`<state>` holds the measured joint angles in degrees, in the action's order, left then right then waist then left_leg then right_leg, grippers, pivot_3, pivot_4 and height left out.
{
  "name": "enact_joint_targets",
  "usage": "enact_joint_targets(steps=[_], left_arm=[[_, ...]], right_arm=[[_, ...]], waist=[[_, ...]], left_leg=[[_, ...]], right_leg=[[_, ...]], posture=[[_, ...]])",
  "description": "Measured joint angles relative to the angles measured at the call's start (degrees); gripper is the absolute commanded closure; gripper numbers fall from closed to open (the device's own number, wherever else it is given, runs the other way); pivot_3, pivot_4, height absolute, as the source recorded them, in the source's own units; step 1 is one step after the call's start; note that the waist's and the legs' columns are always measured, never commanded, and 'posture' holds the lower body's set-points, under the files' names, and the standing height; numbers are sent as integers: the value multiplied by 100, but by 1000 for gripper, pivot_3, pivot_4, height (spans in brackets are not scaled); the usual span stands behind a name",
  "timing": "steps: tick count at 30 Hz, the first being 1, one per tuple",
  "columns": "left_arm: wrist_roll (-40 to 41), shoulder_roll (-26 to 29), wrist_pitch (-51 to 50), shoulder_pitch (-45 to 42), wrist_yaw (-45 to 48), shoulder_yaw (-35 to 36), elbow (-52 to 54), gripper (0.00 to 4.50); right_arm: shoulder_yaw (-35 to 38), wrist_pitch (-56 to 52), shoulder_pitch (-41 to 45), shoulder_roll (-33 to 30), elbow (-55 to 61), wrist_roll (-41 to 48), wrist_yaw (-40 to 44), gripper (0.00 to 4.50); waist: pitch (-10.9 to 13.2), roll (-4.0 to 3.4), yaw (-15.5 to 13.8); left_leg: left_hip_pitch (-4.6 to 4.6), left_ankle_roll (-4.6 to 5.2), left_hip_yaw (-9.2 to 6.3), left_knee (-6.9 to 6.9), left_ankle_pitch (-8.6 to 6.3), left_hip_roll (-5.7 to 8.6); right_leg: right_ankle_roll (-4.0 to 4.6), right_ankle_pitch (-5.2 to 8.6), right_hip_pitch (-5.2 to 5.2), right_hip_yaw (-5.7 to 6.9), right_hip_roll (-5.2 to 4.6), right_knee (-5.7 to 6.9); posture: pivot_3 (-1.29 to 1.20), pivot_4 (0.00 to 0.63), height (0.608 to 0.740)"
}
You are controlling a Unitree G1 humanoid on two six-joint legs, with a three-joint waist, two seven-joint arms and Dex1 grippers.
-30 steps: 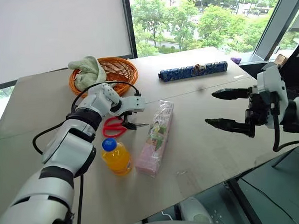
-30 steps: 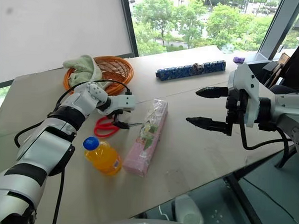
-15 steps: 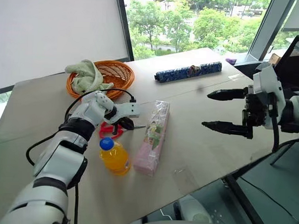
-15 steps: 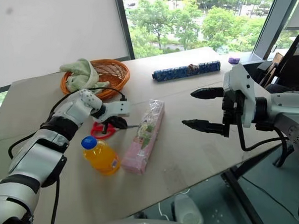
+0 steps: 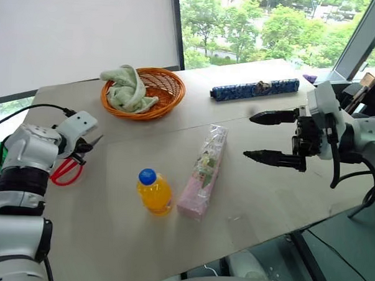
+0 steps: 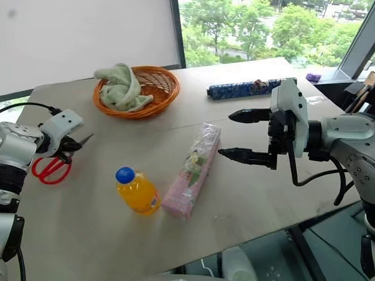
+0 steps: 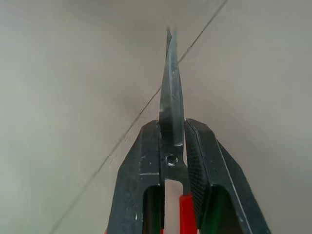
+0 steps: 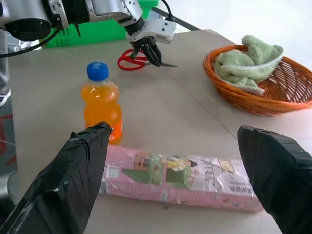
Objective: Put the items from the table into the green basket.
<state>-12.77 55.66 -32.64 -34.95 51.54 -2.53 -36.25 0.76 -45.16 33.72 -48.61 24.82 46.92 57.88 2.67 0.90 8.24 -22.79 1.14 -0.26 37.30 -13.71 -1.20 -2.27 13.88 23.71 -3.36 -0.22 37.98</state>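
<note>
Scissors [image 5: 67, 168] now in left claw [image 5: 86, 146], lifted leftward

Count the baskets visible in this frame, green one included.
2. The round orange wicker basket sits at the far side of the table, holding a pale green cloth. The green basket shows partly behind the left arm; more could be hidden.

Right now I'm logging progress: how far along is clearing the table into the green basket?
Nothing shows as binned yet. In hand: the left gripper has its jaws shut on the red-handled scissors, lifted near the table's left edge. Left on the table: the orange drink bottle, the pink packet and the long blue patterned packet. The right gripper hangs open.
</note>
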Motion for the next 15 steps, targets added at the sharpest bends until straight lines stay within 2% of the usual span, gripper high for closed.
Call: enact_joint_targets(steps=[2, 4, 6, 7, 9, 10, 12, 15], left_arm=[[67, 18, 351, -153, -164, 38, -652, 4406], [71, 23, 955, -383, -294, 37, -1479, 3405], [99, 24, 1367, -597, -332, 37, -2057, 2721], [112, 27, 1518, -691, -352, 40, -2220, 2154], [180, 28, 1740, -821, -361, 101, -2332, 1295], [253, 28, 1813, -877, -303, 176, -2320, 1029], [537, 56, 1777, -800, 6, 342, -1967, 1029], [1452, 88, 1010, 122, 760, 918, -96, 1029]], right_arm=[[-69, 63, 50, 81, -88, -79, 74, 0], [-172, 122, 127, 164, -218, -187, 149, 0], [-238, 173, 145, 201, -277, -273, 204, 0], [-243, 177, 145, 199, -292, -301, 236, 0], [-242, 177, 145, 189, -291, -325, 282, 0], [-241, 176, 143, 183, -285, -326, 292, 0], [-218, 173, 98, 166, -245, -325, 288, 0], [-152, 167, -116, 130, -129, -325, 264, 0]], waist=[[-1, 1, -159], [-2, 2, -289], [-3, 5, -415], [-4, 7, -470], [-6, 10, -545], [-7, 13, -578], [-8, 13, -597], [-9, 14, -561]], left_leg=[[2, 0, -1, 5, 0, 1], [3, -1, 0, 11, 1, -1], [-4, -1, 9, 14, 1, -1], [-8, -1, 16, 15, 1, 0], [-13, -2, 20, 15, 1, 0], [-13, -2, 23, 15, 1, 1], [-17, -2, 24, 15, 0, 1], [-14, -2, 23, 11, -1, -3]], right_leg=[[1, 0, -1, 7, 0, 5], [7, -4, -1, 12, 4, 5], [22, -12, 0, 19, 5, 5], [26, -13, -1, 22, 4, 5], [27, -14, 0, 23, 2, 2], [28, -14, 0, 21, 2, 2], [29, -14, 1, 22, -1, 0], [30, -14, 3, 11, -12, 2]], posture=[[-33, 0, 740], [-45, 0, 740], [-55, 0, 740], [-55, 0, 740], [-55, 0, 740], [-67, 0, 740], [-83, 0, 740], [-100, 0, 740]])
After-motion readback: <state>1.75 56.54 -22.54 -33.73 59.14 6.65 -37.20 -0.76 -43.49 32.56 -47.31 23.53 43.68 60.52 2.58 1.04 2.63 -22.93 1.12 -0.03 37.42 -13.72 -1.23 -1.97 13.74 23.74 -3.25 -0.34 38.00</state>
